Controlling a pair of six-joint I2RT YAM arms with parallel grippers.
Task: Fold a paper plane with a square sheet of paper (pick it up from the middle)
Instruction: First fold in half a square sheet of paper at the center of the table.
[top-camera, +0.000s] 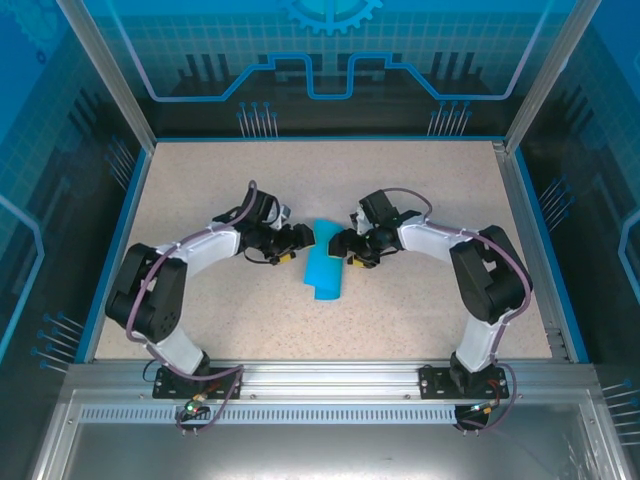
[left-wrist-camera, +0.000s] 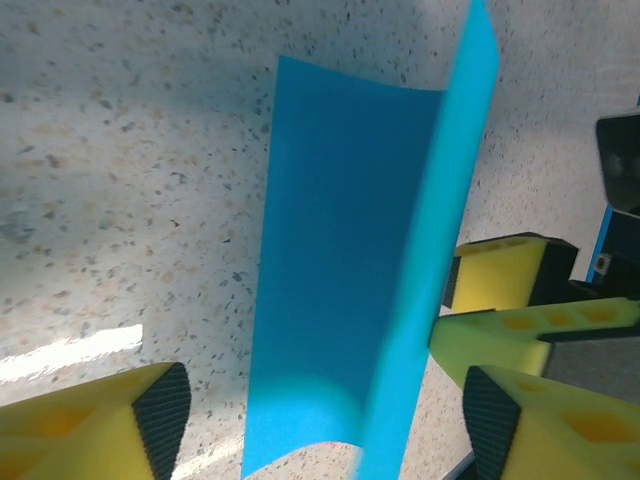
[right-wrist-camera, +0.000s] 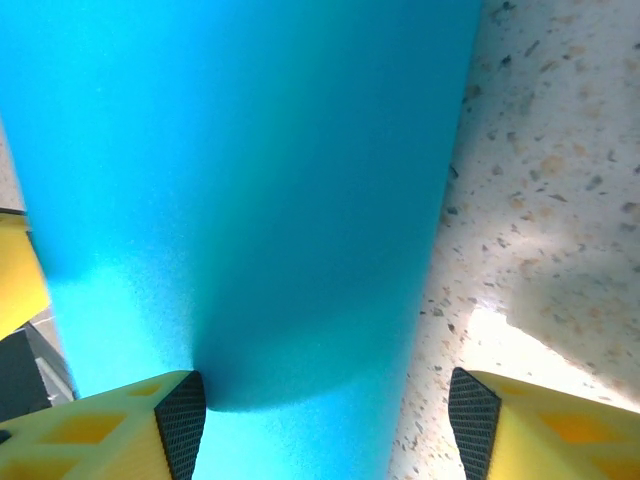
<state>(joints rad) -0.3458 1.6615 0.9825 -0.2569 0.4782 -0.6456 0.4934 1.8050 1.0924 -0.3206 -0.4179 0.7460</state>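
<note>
Curled, the square sheet of paper (top-camera: 324, 268) runs lengthwise away from the near edge of the table (top-camera: 200, 180).
Left gripper (top-camera: 304, 238) and right gripper (top-camera: 338, 243) flank it, fingers spread.

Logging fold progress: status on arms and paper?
Left gripper open, right gripper open, flanking square sheet of paper. One side bent upward. Nothing obstructing.

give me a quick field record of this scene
sheet: blue, bent along its length, one side standing up
place: centre of the table, between both grippers
left gripper: open, fingers either side of the sheet
right gripper: open, facing the sheet
stage: mid-fold, no pointed nose yet
</note>
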